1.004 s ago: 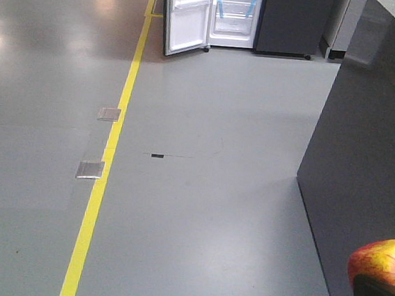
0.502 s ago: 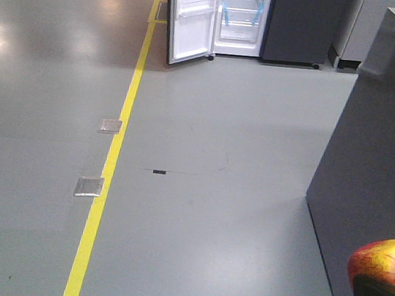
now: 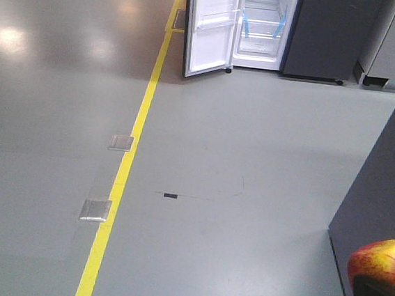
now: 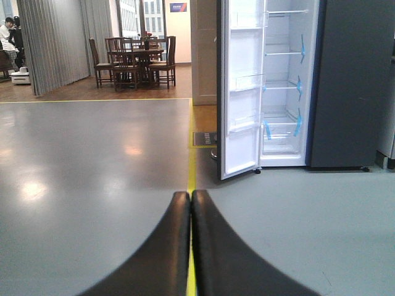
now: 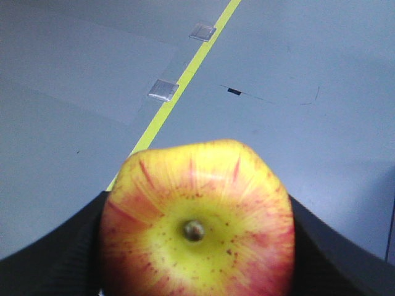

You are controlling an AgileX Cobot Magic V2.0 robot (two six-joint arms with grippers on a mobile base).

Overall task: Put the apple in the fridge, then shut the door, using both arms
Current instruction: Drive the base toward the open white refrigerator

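Even, bright indoor light. Glare patches on floor (image 3: 255, 125) left of yellow line (image 3: 123, 176). Apple (image 5: 196, 222) slightly soft, perhaps out of focus.

I see a yellow floor line (image 3: 99, 250) with two metal floor plates (image 3: 95, 210) along its left edge, a small black mark (image 3: 170, 196) to its right, and wooden dining chairs (image 4: 137, 60) far off.

Glossy grey floor (image 3: 255, 125), yellow line (image 3: 123, 176), wooden dining chairs (image 4: 162, 58)

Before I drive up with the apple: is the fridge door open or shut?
Open. The door stands swung out, its white lining showing, and the inside of the fridge is in plain view.
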